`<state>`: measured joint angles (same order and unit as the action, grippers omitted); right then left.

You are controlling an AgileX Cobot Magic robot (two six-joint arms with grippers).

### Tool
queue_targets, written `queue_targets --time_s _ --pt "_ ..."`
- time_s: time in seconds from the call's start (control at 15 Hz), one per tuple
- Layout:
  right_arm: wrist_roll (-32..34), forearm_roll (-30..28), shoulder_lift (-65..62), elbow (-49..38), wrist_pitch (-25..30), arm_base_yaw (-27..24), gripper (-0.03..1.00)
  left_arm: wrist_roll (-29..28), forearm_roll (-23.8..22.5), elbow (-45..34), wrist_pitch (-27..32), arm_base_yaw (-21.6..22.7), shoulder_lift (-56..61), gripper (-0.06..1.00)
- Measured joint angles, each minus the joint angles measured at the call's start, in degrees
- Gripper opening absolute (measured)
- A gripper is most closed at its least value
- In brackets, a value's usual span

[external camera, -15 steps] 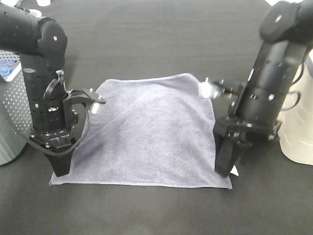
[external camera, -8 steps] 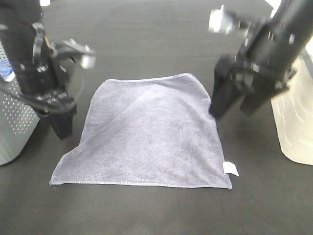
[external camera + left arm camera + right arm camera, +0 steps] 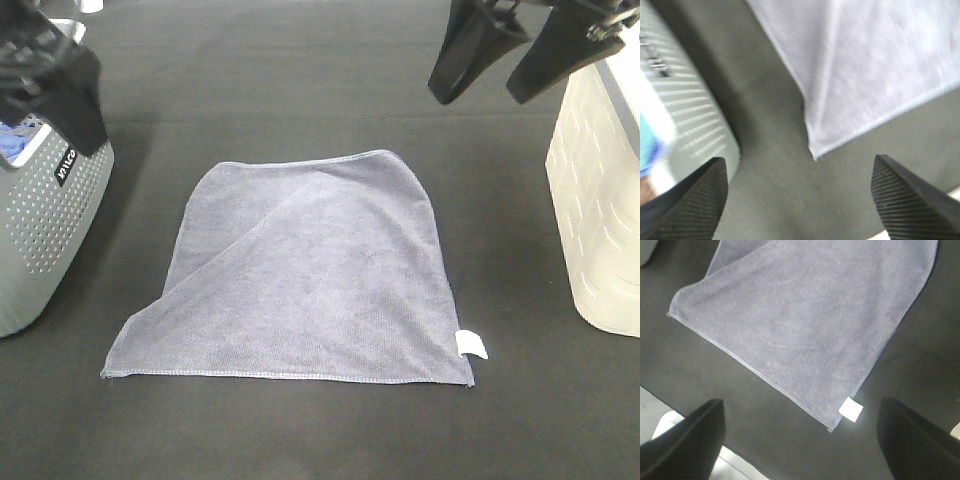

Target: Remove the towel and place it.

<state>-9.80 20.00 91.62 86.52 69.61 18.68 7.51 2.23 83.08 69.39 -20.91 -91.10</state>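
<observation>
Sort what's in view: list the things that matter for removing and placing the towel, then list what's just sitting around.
Belongs to the job:
- towel, spread flat on the dark table, one side folded over
- left pincer, open, holding nothing
- right pincer, open, holding nothing

Just lying about:
- grey perforated basket at the left, something blue inside
- white container at the right

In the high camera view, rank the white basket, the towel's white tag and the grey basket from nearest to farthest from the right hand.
From the right hand, open at the top right of the high view:
1. The white basket, directly beside and below it at the right edge.
2. The white tag, on the towel's near right corner, toward the front.
3. The grey basket, across the table at the left edge.
</observation>
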Motion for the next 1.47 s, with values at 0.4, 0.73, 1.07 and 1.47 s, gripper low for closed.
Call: queue_targets --time_s 0.4,0.73,1.07,1.47 --pt "8.8 -10.0 -5.4 0.1 0.1 -0.5 0.76 -6.2 -7.5 0.3 0.2 10.7 0.9 0.73" --pt "9.8 -13.4 -10.4 -0.1 0.2 -13.5 0.76 -6.4 -6.4 -1.4 0.1 23.9 6.6 0.73" --pt "10.3 -15.2 -31.7 -16.8 0.2 -13.9 0.76 -7.5 -5.5 -16.0 0.3 25.2 26.2 0.73" --pt "11.8 -16.7 -58.6 -33.6 0.3 -13.9 0.76 -7.5 -6.9 -29.6 0.3 25.2 45.8 0.73"
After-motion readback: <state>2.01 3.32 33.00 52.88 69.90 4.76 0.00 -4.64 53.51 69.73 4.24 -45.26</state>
